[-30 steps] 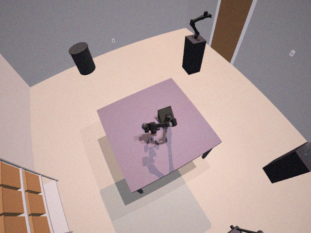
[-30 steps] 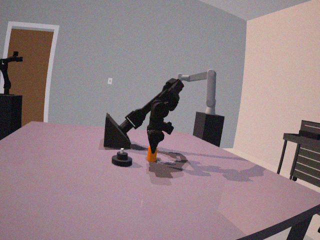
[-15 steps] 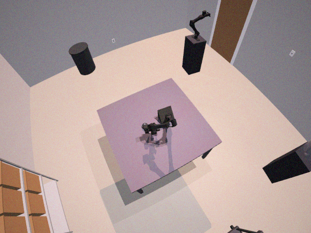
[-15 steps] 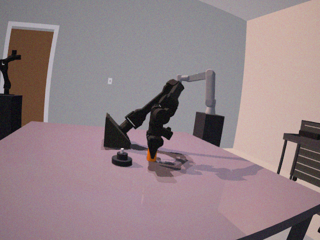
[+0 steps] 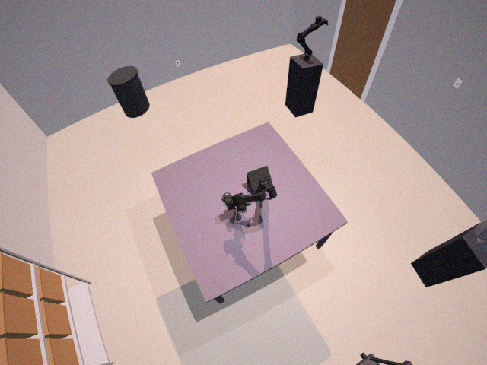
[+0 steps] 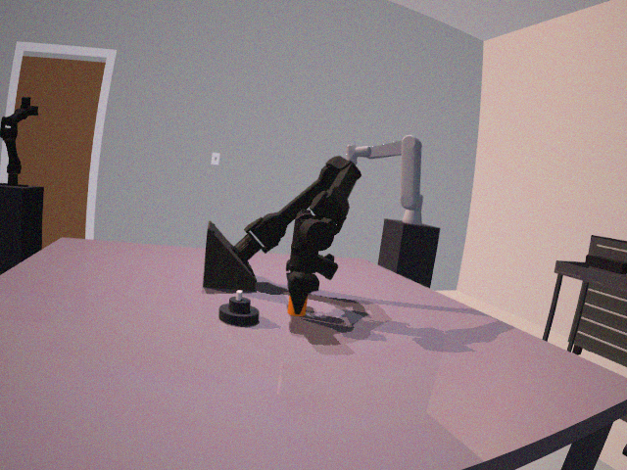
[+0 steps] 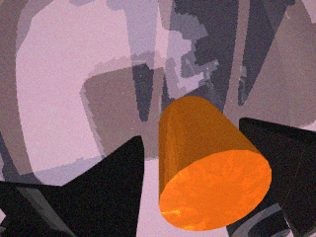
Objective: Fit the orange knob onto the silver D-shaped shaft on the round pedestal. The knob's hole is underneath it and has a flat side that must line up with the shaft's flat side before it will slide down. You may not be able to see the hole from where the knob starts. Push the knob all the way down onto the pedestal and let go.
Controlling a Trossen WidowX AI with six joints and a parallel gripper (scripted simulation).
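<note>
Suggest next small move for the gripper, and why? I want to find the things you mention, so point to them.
I'd ease the gripper [image 6: 299,310] [image 7: 193,133] shut on the orange knob [image 6: 291,309] [image 7: 215,190] before lifting: the fingers straddle it, but the wrist view shows a gap between the left-hand finger in the picture and the knob, so it doesn't look gripped.

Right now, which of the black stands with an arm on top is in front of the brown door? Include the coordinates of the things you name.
The black stand [image 5: 302,84] [image 6: 19,222] carrying the black arm; the other, beneath the pale grey arm [image 6: 410,174], is away from the door.
</note>
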